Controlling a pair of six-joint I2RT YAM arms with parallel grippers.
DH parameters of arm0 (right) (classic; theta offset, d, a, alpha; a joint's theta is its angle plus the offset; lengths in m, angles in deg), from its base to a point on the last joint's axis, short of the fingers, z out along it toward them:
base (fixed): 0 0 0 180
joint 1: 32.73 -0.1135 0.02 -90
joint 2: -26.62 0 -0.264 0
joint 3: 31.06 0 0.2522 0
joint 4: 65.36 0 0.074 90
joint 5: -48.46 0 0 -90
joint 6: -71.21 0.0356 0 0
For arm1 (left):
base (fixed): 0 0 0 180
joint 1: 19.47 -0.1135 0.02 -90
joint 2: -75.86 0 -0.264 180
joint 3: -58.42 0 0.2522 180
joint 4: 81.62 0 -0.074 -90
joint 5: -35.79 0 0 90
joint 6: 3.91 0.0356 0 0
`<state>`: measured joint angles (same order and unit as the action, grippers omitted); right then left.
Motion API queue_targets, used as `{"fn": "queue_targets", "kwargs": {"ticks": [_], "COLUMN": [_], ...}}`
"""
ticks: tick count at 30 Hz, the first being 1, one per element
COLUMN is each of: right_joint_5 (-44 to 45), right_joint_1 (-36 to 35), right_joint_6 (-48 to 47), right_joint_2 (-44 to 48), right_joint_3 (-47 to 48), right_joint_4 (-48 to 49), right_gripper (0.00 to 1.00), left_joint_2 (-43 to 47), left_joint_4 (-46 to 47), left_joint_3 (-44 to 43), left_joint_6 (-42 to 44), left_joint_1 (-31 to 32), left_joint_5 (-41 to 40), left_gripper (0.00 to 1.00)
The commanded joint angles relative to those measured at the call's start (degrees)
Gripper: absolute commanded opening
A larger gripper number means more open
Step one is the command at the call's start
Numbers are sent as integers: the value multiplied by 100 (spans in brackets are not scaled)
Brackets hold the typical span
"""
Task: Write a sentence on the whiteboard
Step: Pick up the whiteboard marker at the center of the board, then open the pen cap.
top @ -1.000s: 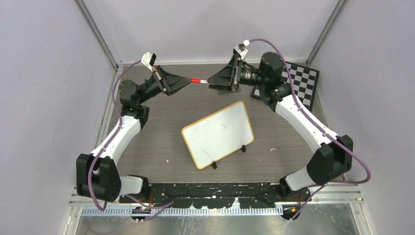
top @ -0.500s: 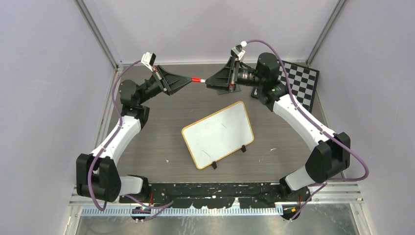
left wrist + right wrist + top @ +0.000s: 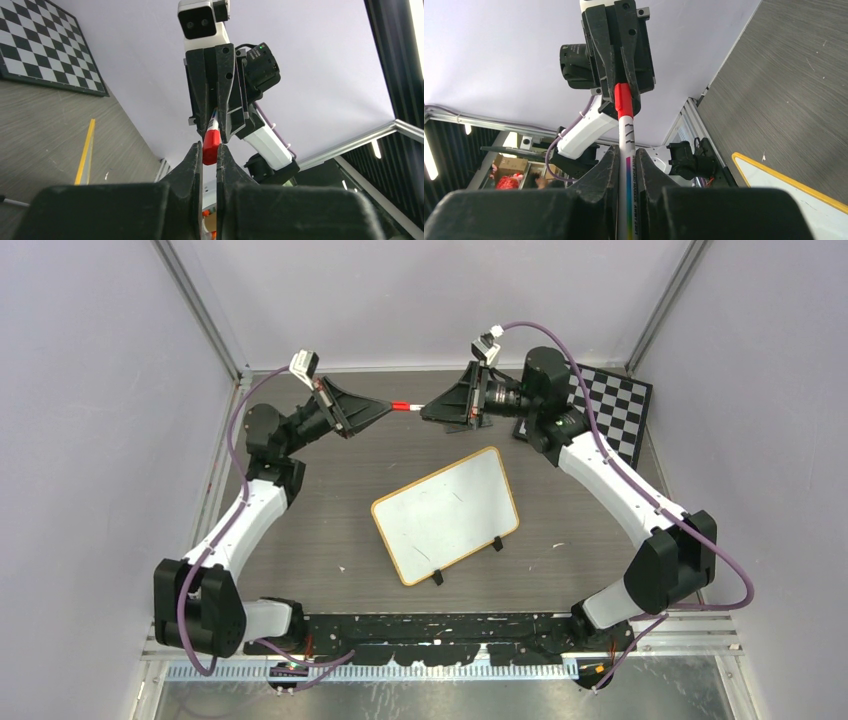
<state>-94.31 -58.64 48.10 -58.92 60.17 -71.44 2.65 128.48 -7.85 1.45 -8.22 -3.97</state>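
Observation:
A whiteboard marker (image 3: 403, 406) hangs level in the air above the far middle of the table, held at both ends. My left gripper (image 3: 388, 405) is shut on its red cap (image 3: 211, 142). My right gripper (image 3: 425, 408) is shut on the white barrel (image 3: 626, 135), and the two grippers face each other tip to tip. The whiteboard (image 3: 445, 512), orange-framed with two black feet, stands tilted at the table's middle, nearer than both grippers. Its face is blank and no sentence shows on it.
A black-and-white chequered board (image 3: 615, 410) lies at the far right corner, behind my right arm. Grey enclosure walls and metal posts bound the table on three sides. The whiteboard's orange edge (image 3: 774, 175) shows at the lower right of the right wrist view.
My right gripper has moved a little left onto the marker and shut on its barrel. The left gripper kept its hold on the cap and barely moved.

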Motion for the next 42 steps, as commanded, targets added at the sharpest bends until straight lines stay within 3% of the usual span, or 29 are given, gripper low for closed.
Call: {"fn": "queue_targets", "kwargs": {"ticks": [1,3,6,11,22,24,26,28,31,35,38,42], "right_joint_5": [-17,-66,-126,-254,-415,-426,-406,-359,-191,-8,13,9], "right_joint_1": [-78,-74,-79,-98,-217,-221,-221,-221,-208,-191,-188,-191], "right_joint_6": [-424,-543,-622,-640,-649,-660,-656,-775,-1030,-1234,-1214,-1074], "right_joint_2": [120,148,176,204,170,169,177,170,149,112,93,93], "right_joint_3": [285,275,246,182,208,208,215,260,415,593,608,550], "right_joint_4": [-275,-387,-491,-463,-492,-487,-477,-605,-956,-1276,-1264,-1111], "right_gripper": [0,0,0,0,0,0,3,19,33,37,36,27], "left_joint_2": [276,310,312,223,158,158,157,162,196,215,212,184], "left_joint_4": [-366,-608,-641,-767,-771,-771,-769,-770,-770,-768,-771,-773], "left_joint_3": [2,-73,-138,-161,-224,-221,-224,-204,-152,-93,-79,-66], "left_joint_6": [535,666,727,810,853,859,868,870,867,869,864,838], "left_joint_1": [56,29,27,82,295,335,366,385,392,387,388,388], "left_joint_5": [371,451,461,469,521,537,564,588,586,562,520,434], "left_gripper": [13,33,48,52,35,26,10,0,0,0,0,0]}}
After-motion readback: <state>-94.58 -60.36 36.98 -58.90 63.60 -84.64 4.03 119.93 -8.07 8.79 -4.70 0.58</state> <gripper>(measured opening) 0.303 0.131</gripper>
